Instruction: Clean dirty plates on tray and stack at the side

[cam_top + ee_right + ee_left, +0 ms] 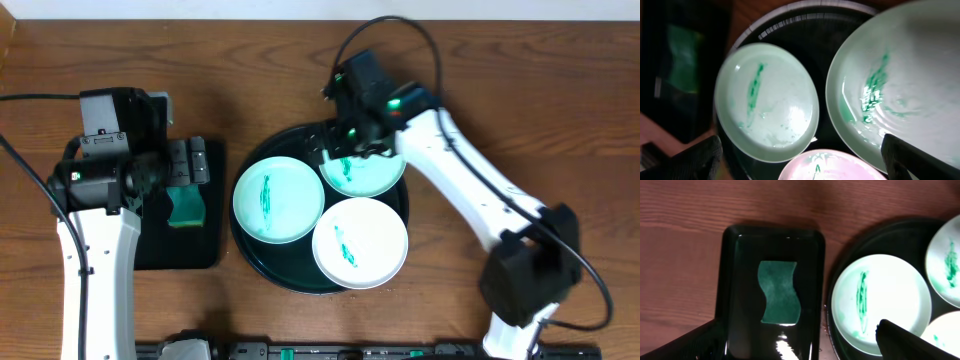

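Teal smears streak three pale plates (278, 200), which lie close together inside the round dark tray (262, 262) at the middle of the wooden table (520, 90). The right gripper (343, 152) hangs above the far right plate (372, 178), its fingers (920, 162) spread wide with nothing between them. The left gripper (195, 163), likewise spread and empty, hovers over the black rectangular tray (180, 250), where a green sponge (779, 292) lies flat.
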Controlling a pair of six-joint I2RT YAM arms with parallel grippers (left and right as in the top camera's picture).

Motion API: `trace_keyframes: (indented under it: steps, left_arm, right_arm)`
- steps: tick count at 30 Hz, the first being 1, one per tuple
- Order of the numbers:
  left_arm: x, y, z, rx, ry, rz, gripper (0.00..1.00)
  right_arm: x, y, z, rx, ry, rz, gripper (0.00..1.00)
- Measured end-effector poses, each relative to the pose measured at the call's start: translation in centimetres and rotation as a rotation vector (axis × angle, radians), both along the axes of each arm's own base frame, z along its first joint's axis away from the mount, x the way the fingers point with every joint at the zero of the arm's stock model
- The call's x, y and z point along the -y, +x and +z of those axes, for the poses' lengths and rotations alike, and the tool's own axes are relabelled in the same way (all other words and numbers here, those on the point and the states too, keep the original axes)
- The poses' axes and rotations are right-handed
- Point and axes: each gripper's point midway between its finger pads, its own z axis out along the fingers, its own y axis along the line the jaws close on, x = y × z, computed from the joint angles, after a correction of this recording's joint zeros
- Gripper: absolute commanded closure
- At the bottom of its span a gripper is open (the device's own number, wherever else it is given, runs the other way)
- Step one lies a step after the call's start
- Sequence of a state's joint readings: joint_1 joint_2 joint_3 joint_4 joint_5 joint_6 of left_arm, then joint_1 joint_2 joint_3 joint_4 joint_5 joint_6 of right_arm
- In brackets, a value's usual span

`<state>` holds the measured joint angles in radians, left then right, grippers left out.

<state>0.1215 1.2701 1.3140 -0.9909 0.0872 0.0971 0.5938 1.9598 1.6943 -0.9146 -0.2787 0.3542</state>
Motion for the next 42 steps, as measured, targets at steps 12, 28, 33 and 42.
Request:
trace_keyframes:
  steps: [12, 28, 33, 42]
  left_arm:
    - [-0.7, 0.0, -0.2, -0.009, 0.008, 0.068, 0.04]
    - [-0.9, 1.6, -6.1, -0.202, -0.02, 0.09, 0.04]
    - [-0.9, 1.8, -6.8, -0.225, -0.022, 0.09, 0.04]
    - [-1.0, 2.0, -6.8, -0.218, -0.022, 0.09, 0.04]
  right_arm:
    - [-2.0, -2.6, -7.1, -0.131, -0.129, 0.018, 0.49]
    - [-1.6, -3.3, -9.3, -0.094, -0.274, -0.019, 0.73]
    - [-1.8, -3.0, -10.7, -0.091, -0.294, -0.03, 0.77]
    - [-2.0, -2.8, -12.2, -0.101, -0.301, -0.037, 0.9]
